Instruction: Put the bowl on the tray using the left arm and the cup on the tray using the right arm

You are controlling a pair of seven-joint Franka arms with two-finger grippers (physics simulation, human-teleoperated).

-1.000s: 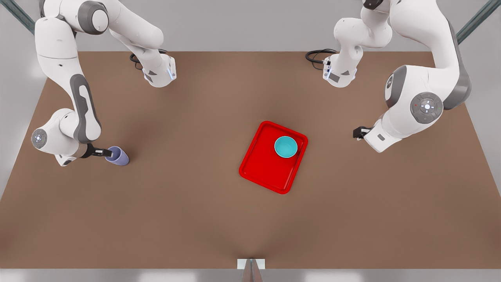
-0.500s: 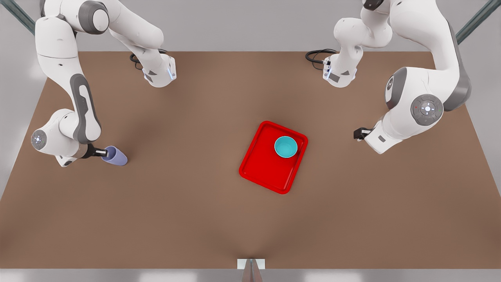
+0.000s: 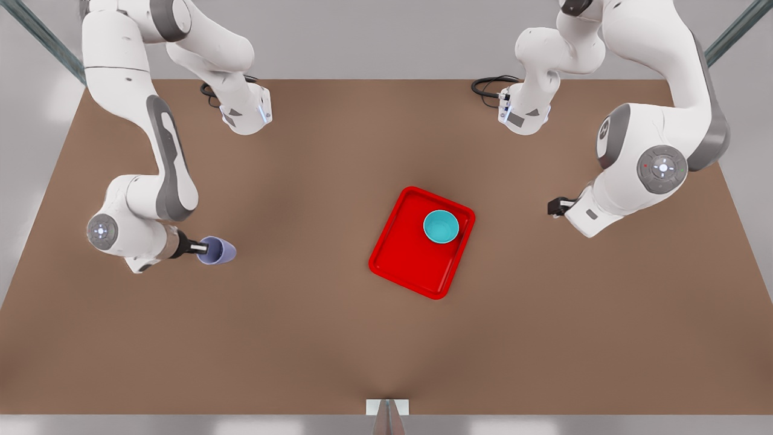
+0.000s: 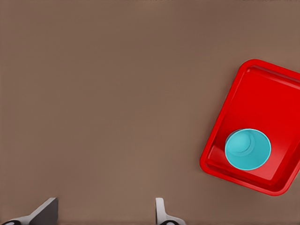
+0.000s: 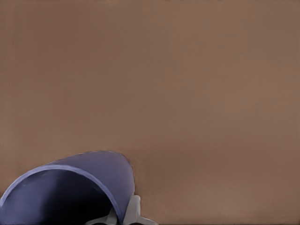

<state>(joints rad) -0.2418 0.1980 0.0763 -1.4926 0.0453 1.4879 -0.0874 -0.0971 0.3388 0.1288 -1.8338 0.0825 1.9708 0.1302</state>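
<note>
Lavender cup now nearer the red tray than half a second back: shifted toward the front view's right, along with the whole arm carrying it. Clamped at the rim by the right gripper, on the front view's left; one finger seen outside the cup wall in the right wrist view, the other apparently inside. Reads as carried rather than resting, mouth turned toward the wrist, though contact with the brown table cannot be ruled out. Still well apart from the tray.

Teal bowl already seated upright inside the tray, near the corner toward the front view's upper right, unmoved. Shallow, glossy, plain.

Left gripper parked beside the tray on the front view's right, barely drifted, waiting; fingers spread wide and empty in the left wrist view.

Judgement: bowl half done, cup half in transit. Cup pale, tapered, handleless, rim thin; likely light, and prone to swinging in a one-wall pinch.
</note>
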